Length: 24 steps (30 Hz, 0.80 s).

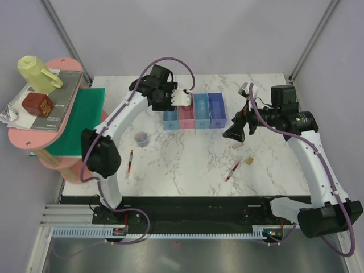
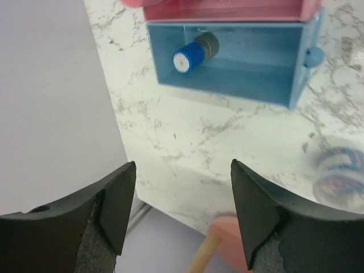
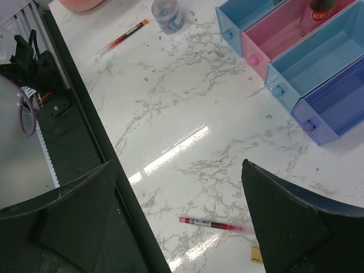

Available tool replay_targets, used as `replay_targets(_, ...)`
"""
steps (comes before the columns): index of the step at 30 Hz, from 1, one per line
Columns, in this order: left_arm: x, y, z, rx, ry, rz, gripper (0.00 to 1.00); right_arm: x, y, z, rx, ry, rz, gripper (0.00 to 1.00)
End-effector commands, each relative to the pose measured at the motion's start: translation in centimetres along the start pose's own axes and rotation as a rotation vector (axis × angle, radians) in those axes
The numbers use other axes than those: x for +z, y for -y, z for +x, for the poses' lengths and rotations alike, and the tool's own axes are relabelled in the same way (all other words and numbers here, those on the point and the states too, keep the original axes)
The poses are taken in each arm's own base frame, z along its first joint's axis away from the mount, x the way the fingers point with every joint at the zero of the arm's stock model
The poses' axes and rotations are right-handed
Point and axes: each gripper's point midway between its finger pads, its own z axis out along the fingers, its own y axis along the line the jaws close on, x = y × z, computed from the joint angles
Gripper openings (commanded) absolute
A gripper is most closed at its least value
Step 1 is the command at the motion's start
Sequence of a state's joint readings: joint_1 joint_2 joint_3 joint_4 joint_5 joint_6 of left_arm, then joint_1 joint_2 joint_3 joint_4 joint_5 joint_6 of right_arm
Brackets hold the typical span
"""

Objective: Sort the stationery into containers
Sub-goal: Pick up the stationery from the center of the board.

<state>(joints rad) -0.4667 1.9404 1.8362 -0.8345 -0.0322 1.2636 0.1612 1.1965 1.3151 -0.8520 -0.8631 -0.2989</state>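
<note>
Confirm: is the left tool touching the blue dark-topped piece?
Apart. Left wrist view: the left tool hangs open, and bare marble separates it from the blue bin holding the blue dark-topped piece.

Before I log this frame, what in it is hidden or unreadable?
- Top view: left claw covers the rear of the blue bin and pink bin; contents unseen.
- Right wrist: tube in the pink bin cut by the top edge; tan block half behind the right claw.
- Left wrist: roll blurred at the right edge.
</note>
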Motion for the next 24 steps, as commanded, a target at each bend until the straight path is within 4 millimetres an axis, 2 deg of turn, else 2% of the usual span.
replay_targets(1, -6.3, 3.3, -0.2, -0.112, 0.07, 0.054, 0.75, -1.0, -1.0, -1.7, -0.061, 0.058, -0.003, 0.98)
replay_targets(2, -7.8, 4.5, -0.5, -0.132, 0.11, 0.085, 0.75, -1.1, -1.1, -1.6, -0.063, 0.057, -0.002, 0.98)
replay_targets(3, -8.2, 6.1, -0.1, -0.159, 0.113, 0.137, 0.77, -1.2, -1.2, -1.5, -0.068, 0.059, -0.001, 0.98)
replay_targets(4, -7.8, 8.5, 0.5, -0.192, 0.106, 0.197, 0.77, -1.2, -1.3, -1.6, -0.074, 0.061, 0.0, 0.98)
replay_targets(6, -8.0, 10.8, 1.4, -0.226, 0.112, 0.238, 0.79, -1.3, -1.4, -1.3, -0.071, 0.059, 0.001, 0.98)
replay_targets(7, -7.1, 13.1, 2.3, -0.24, 0.092, 0.293, 0.8, -1.4, -1.6, -1.2, -0.073, 0.06, 0.0, 0.98)
replay_targets(8, -6.7, 14.1, 2.6, -0.251, 0.094, 0.317, 0.83, -1.4, -1.5, -1.1, -0.078, 0.058, 0.004, 0.98)
replay_targets(9, -6.2, 15.5, 3.8, -0.276, 0.081, 0.349, 0.89, -1.5, -1.7, -0.8, -0.081, 0.053, 0.005, 0.98)
replay_targets(11, -5.2, 16.0, 4.7, -0.31, 0.08, 0.355, 0.91, -1.9, -1.8, -0.3, -0.097, 0.038, 0.021, 0.98)
replay_targets(12, -4.6, 16.4, 5.5, -0.34, 0.069, 0.369, 0.96, -2.0, -1.8, 0.0, -0.103, 0.03, 0.024, 0.98)
replay_targets(13, -4.1, 16.1, 5.7, -0.353, 0.074, 0.363, 0.97, -2.0, -1.8, 0.3, -0.105, 0.022, 0.028, 0.98)
replay_targets(18, -2.3, 14.5, 7.3, -0.411, 0.066, 0.322, 0.98, -2.2, -1.9, 1.9, -0.102, -0.014, 0.041, 0.98)
replay_targets(24, 0.1, 15.1, 8.3, -0.423, 0.05, 0.352, 0.98, -2.2, -1.9, 2.5, -0.087, -0.024, 0.048, 0.98)
